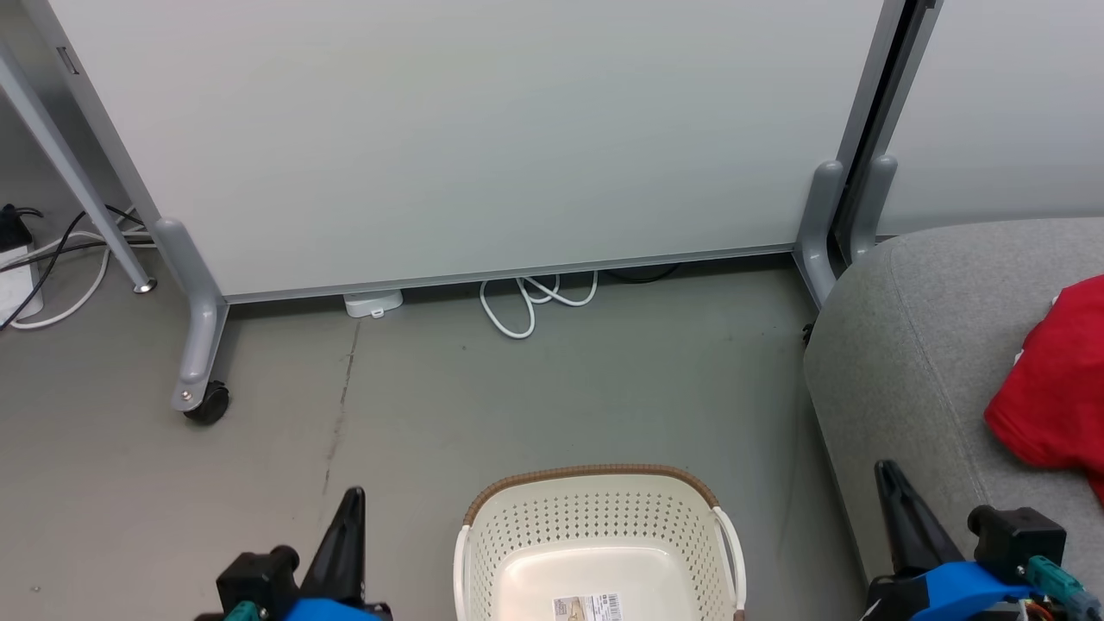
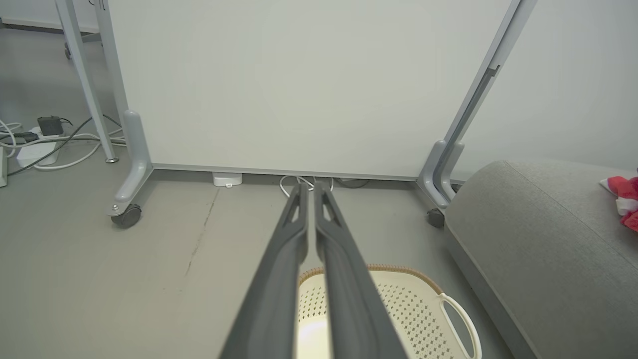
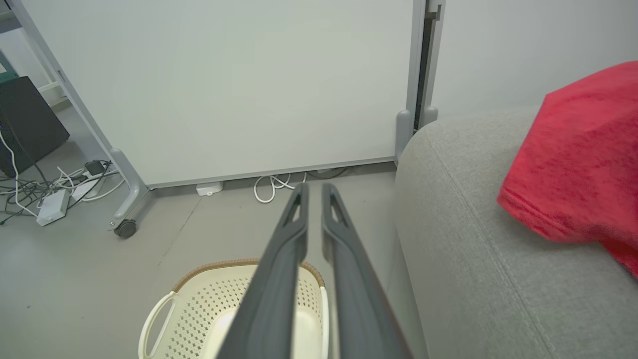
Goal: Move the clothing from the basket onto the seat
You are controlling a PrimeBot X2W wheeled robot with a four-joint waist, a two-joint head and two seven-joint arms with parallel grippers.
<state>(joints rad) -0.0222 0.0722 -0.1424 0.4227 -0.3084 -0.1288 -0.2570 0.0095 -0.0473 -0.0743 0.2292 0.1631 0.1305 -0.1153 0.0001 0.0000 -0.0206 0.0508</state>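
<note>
The cream basket (image 1: 595, 509) stands on the floor at the bottom middle of the head view, holding no garment, just a label on its base. A red garment (image 1: 1056, 388) lies on the grey seat (image 1: 906, 362) at the right. The right wrist view has the plain red cloth (image 3: 578, 164) on the seat (image 3: 473, 234). A red-and-white piece (image 2: 625, 199) peeks in at the edge of the left wrist view. My left gripper (image 2: 310, 192) hangs shut left of the basket (image 2: 413, 314). My right gripper (image 3: 314, 192) is shut between basket (image 3: 209, 299) and seat, holding nothing.
A white partition panel (image 1: 483, 138) on grey legs with a castor (image 1: 207, 401) stands behind the basket. White cables (image 1: 526, 302) lie under its lower edge. A power strip with more cords (image 1: 17, 276) sits at the far left on the grey floor.
</note>
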